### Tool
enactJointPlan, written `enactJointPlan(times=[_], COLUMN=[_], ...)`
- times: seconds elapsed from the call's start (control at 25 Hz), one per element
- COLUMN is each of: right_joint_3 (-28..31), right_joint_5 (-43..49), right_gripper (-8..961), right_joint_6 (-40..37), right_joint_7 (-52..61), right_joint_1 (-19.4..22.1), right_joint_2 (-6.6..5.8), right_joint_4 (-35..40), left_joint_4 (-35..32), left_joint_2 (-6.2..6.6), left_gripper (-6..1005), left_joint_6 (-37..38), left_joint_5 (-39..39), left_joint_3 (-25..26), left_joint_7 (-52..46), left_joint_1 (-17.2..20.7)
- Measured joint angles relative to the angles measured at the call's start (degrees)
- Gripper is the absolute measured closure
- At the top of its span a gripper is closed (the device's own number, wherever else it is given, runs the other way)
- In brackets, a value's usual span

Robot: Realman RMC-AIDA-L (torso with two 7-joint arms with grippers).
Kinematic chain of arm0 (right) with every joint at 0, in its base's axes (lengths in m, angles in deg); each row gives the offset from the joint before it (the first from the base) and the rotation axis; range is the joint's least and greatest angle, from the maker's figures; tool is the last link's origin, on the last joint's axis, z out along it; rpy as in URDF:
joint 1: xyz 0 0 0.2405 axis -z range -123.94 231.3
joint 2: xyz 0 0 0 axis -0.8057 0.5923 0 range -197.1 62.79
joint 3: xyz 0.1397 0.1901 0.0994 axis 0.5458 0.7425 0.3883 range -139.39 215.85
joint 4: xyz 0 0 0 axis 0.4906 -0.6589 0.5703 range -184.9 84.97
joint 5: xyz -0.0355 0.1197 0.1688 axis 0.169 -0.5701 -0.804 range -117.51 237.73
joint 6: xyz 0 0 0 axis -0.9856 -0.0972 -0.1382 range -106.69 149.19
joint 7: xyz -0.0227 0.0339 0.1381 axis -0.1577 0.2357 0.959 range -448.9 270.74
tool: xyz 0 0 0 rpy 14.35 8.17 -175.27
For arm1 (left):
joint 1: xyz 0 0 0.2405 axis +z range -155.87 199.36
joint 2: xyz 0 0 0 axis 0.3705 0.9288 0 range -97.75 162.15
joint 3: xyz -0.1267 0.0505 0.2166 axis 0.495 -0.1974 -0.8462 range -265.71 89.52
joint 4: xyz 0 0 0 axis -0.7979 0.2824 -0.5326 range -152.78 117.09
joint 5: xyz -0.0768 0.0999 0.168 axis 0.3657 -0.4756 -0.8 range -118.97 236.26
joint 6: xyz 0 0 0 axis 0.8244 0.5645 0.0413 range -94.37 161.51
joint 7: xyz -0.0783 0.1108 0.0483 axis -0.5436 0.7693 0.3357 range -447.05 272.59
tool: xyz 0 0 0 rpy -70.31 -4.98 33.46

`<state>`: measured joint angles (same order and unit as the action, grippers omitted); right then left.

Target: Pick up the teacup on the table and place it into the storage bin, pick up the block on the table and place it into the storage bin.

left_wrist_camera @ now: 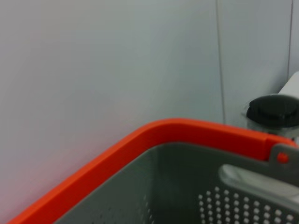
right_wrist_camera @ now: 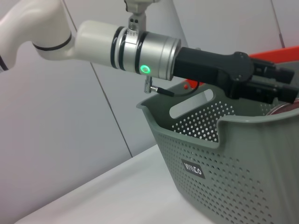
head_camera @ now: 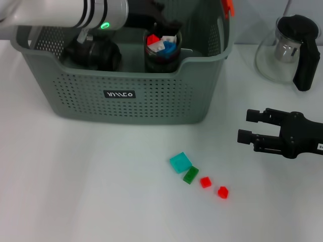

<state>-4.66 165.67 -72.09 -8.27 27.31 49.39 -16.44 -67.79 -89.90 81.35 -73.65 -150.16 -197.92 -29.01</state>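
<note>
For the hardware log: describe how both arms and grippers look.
The left arm is glossy white, then a silver cuff with black rings and a green light, ending in a black left gripper. The right gripper is matte black and blocky, with a small white label.

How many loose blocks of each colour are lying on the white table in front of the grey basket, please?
Turquoise square flat block: 1
Dark green small block: 1
Red small blocks: 2
Total: 4
</note>
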Motion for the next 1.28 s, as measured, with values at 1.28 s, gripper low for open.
enactJointPlan(times=[1.28], right_joint_3=[-0.60], right_joint_5=[1.69], right_gripper=[130], right_joint_6=[0.26], right_joint_7=[-0.27], right_joint_1=[-0.15], right_joint_2=[0.11], right_joint_4=[0.25], left_joint_4=[7.67], left_joint_2=[-0.80], left_gripper=[389], left_joint_6=[62.07], left_joint_5=[18.97], left_joint_3=[34.54], left_joint_7=[43.18], left_joint_1=[30.23])
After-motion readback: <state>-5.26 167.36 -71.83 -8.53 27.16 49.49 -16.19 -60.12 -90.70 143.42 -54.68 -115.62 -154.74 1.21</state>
